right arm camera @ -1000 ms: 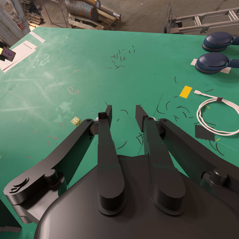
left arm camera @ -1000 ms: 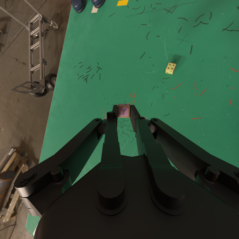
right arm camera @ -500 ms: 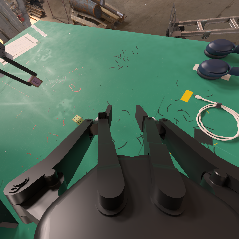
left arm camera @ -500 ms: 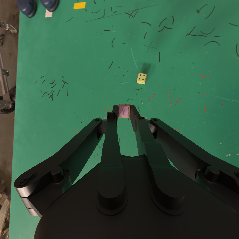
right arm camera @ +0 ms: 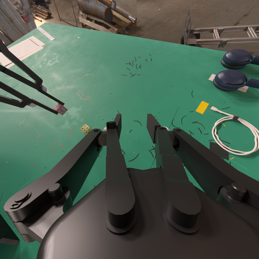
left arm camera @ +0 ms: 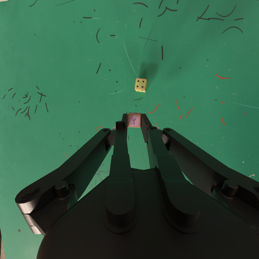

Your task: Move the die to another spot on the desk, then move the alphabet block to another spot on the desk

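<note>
**Block in my left claw, die on the desk**

My left claw (left arm camera: 134, 119) is clenched on the block (left arm camera: 134, 120); one finger presses each side of it, and its pink face with a dark letter looks back toward my wrist camera; the block sits at the very tips of the fingers. From my right wrist view I see the same block (right arm camera: 60, 109) held above the green desk (right arm camera: 161, 78), apart from the surface, with the long dark fingers of the left claw (right arm camera: 59, 108) coming in from the left edge.

The die (left arm camera: 140, 85) lies on the desk (left arm camera: 56, 63), beyond the block in the left wrist view, near it but not touching; its top face shows four dark dots; a soft shadow falls behind it. In the right wrist view the die (right arm camera: 85, 128) is just beside my outer left link, partly hidden by it.

My right claw (right arm camera: 133, 123) is released; the two fingers stand well apart with only bare desk and black scribbles between them; it holds nothing.

To the right of this claw lie a coiled white cable (right arm camera: 236, 134), a yellow patch (right arm camera: 202, 107) and a dark tape piece (right arm camera: 218, 150); farther off are two dark blue round objects (right arm camera: 231, 79), what they are I cannot tell; at the far left corner lies a white sheet (right arm camera: 23, 48); behind the desk stand a hand truck (right arm camera: 218, 35) and a pallet with rusty pipes (right arm camera: 103, 15).
</note>
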